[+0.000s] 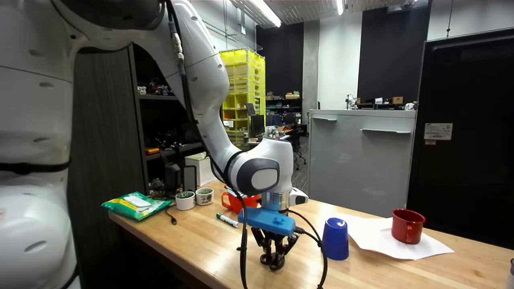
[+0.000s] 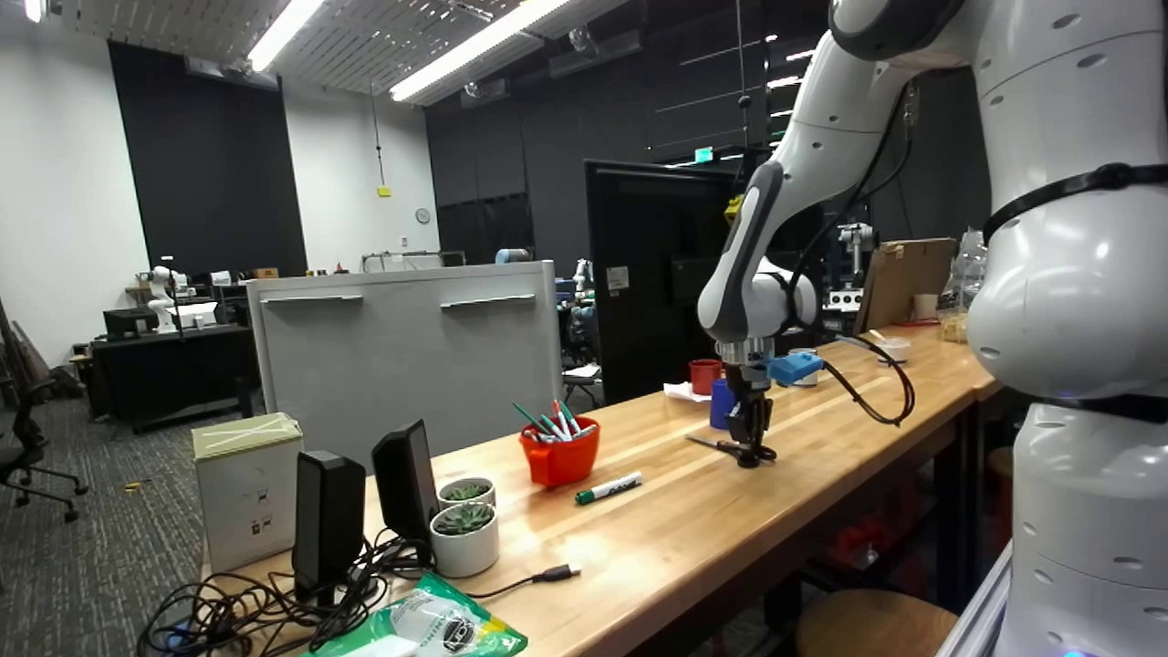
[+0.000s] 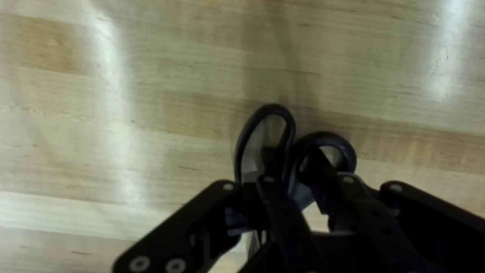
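Scissors, black-handled with one long and one rounder loop, sit pinched between the fingers.

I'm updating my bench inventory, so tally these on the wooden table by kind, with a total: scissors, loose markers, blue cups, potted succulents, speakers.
Scissors: 1
Loose markers: 1
Blue cups: 1
Potted succulents: 2
Speakers: 2
Total: 7

You are seeing scissors with dark handles, lying on the wooden surface. Their two loops are sitting side by side around the fingertips of your end effector.
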Available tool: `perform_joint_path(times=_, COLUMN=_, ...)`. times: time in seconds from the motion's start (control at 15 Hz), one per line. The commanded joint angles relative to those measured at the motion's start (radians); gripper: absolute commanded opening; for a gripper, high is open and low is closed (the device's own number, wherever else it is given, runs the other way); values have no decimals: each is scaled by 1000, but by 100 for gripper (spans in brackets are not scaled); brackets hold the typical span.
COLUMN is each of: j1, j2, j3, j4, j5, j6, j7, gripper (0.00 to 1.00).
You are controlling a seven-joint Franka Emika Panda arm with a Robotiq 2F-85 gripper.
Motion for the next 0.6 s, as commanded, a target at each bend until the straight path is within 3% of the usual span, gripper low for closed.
perform_joint_path(times=0.0, j1=0, j2=44, j3=16, j4=-4, j5=11, j6=35, j7=-16, gripper=6)
perform_joint_path(times=0.07, j1=0, j2=42, j3=15, j4=-5, j5=8, j6=34, j7=-14, gripper=7)
perform_joint_path(times=0.2, j1=1, j2=41, j3=15, j4=-6, j5=8, j6=35, j7=-13, gripper=50)
perform_joint_path(times=0.53, j1=6, j2=42, j3=25, j4=-11, j5=5, j6=36, j7=-11, gripper=79)
